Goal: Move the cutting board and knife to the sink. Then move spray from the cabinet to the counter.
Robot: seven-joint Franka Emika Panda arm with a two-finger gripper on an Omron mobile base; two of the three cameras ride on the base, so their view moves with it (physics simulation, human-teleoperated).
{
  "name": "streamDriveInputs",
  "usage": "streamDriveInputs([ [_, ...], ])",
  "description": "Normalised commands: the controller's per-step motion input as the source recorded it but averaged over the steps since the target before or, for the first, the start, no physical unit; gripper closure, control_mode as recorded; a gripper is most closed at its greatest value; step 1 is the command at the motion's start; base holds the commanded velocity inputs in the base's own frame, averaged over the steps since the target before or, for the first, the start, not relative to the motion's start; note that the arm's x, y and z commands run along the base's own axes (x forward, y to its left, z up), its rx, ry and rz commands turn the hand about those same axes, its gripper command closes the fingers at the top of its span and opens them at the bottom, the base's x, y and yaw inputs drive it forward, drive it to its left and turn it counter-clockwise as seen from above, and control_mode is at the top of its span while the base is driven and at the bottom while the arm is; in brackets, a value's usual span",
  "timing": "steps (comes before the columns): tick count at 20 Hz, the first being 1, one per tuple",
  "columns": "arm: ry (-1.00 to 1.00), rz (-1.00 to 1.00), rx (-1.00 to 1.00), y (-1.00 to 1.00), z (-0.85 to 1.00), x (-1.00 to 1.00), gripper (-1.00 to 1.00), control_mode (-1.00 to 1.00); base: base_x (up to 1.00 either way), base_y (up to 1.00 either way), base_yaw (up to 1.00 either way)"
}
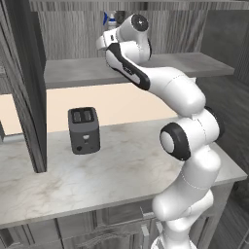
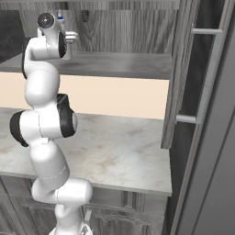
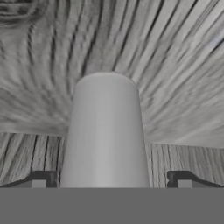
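The spray (image 3: 105,131) is seen upright on the cabinet (image 2: 114,64) shelf, dead ahead at twelve o'clock of the gripper (image 3: 108,179), whose fingers are spread apart either side of it.

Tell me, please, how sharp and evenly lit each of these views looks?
Left base view: soft, even light, faint shadow under the toaster on the counter. Right base view: the open cabinet door side reads dark. Hand view: the spray looms large and smooth, woodgrain behind it bowed and blurry, fingers at the bottom edge.
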Motion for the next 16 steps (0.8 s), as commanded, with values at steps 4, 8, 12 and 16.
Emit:
streamDriveInputs([
  [4, 0.0, 0.0, -0.02, 0.04, -0.06, 0.16, -1.0, -1.0, 0.0, 0.0, 0.0],
  [8, 0.0, 0.0, -0.02, 0.03, -0.05, 0.11, -1.0, -1.0, 0.0, 0.0, 0.0],
  [12, 0.0, 0.0, 0.0, 0.01, 0.0, 0.02, 1.0, -1.0, 0.0, 0.0, 0.0],
  [16, 0.0, 0.0, 0.0, 0.0, 0.0, 0.0, 1.0, -1.0, 0.0, 0.0, 0.0],
])
